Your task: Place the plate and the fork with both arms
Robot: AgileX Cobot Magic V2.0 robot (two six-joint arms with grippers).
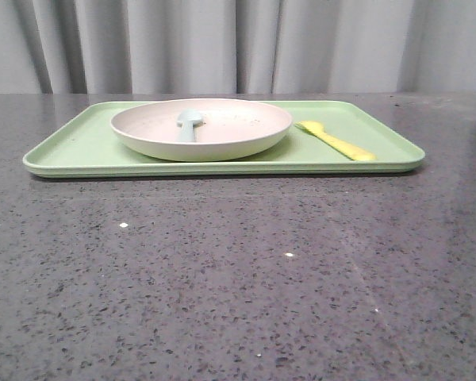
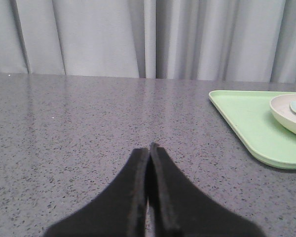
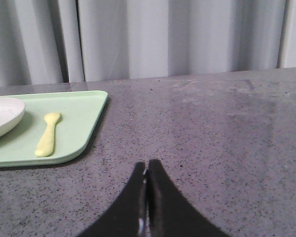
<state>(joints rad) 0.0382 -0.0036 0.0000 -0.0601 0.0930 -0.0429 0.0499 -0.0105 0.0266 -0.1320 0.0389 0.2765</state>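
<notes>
The pinkish-cream plate (image 1: 222, 135) sits on the left-middle of the light-green tray (image 1: 79, 147). A pale blue spoon (image 1: 189, 124) lies in the plate. The yellow fork (image 1: 337, 141) lies on the tray to the right of the plate, handle toward the front right. Neither gripper shows in the front view. My left gripper (image 2: 149, 147) is shut and empty over bare table, left of the tray (image 2: 246, 123) and plate (image 2: 286, 114). My right gripper (image 3: 146, 164) is shut and empty over bare table, right of the tray (image 3: 79, 123) and fork (image 3: 48, 134).
The dark speckled stone table (image 1: 238, 270) runs all round the tray. A grey curtain (image 1: 238, 44) hangs behind the table's far edge. A few small white specks (image 1: 124, 225) lie on the table in front of the tray.
</notes>
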